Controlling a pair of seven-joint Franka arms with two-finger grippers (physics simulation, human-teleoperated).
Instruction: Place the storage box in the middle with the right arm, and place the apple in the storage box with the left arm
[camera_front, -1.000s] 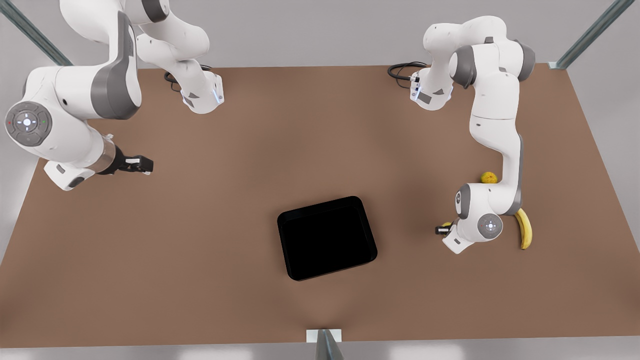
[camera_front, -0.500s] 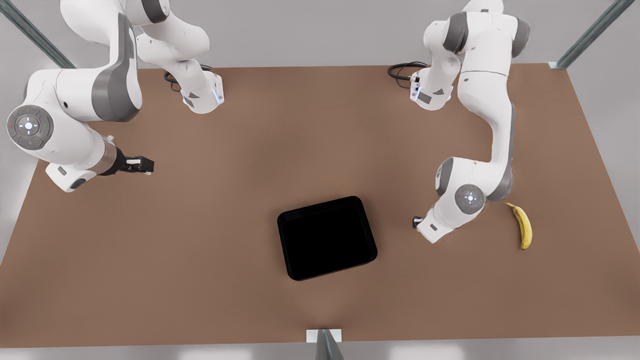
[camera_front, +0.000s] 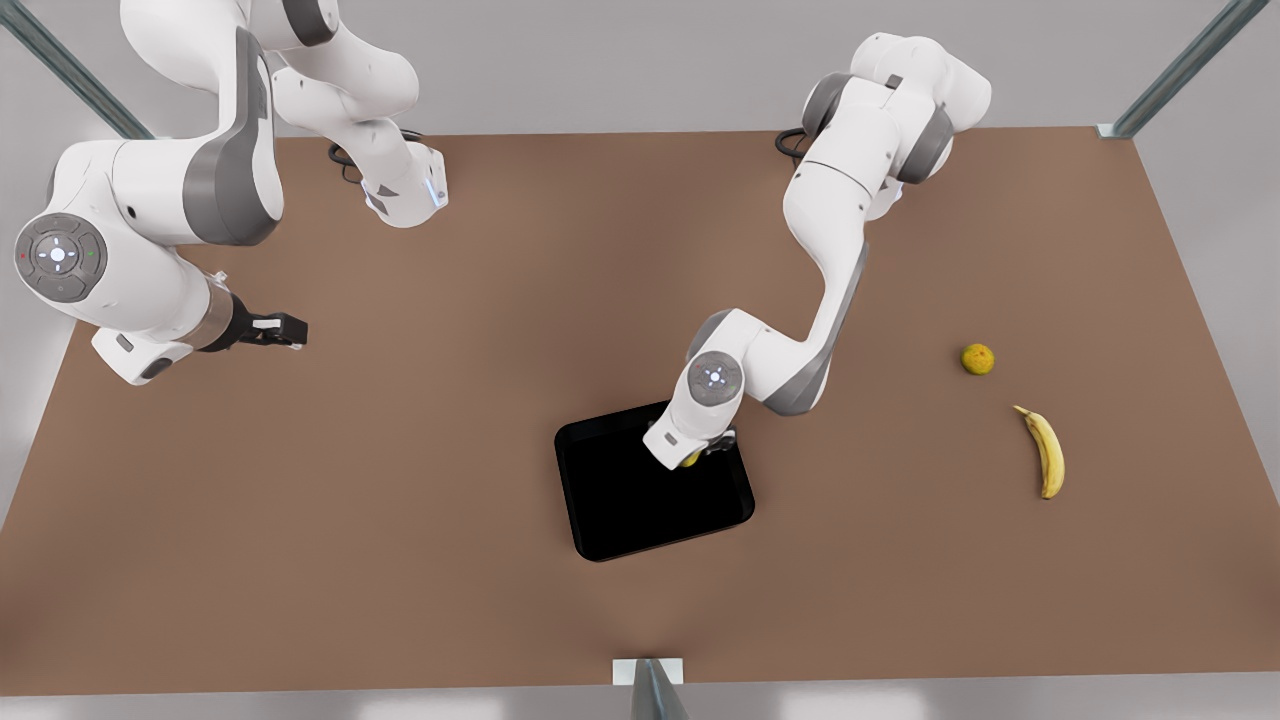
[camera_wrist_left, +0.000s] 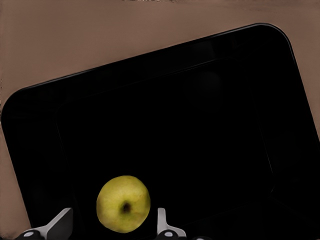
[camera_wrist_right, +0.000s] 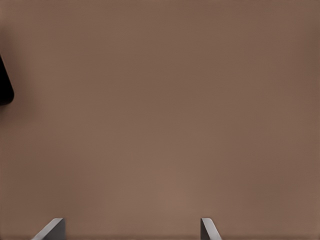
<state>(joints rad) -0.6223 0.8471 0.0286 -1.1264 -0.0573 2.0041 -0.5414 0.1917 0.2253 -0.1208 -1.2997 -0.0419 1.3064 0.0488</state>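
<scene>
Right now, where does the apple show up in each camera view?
Front view: apple, a yellow sliver under the left tool, over the storage box.
Left wrist view: apple between the fingers, above the box's black floor.
Right wrist view: bare table.
Shared landmark: the storage box.

The left gripper (camera_front: 700, 455) has carried the apple (camera_wrist_left: 123, 203) over the storage box (camera_front: 610, 510).

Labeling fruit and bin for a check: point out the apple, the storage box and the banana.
apple (camera_wrist_left: 123, 203): left wrist view, on its yellow-green skin just above the stem dimple.
storage box (camera_front: 625, 510): front view, on its bare black floor.
banana (camera_front: 1046, 455): front view, mid-length on its yellow peel.
</scene>
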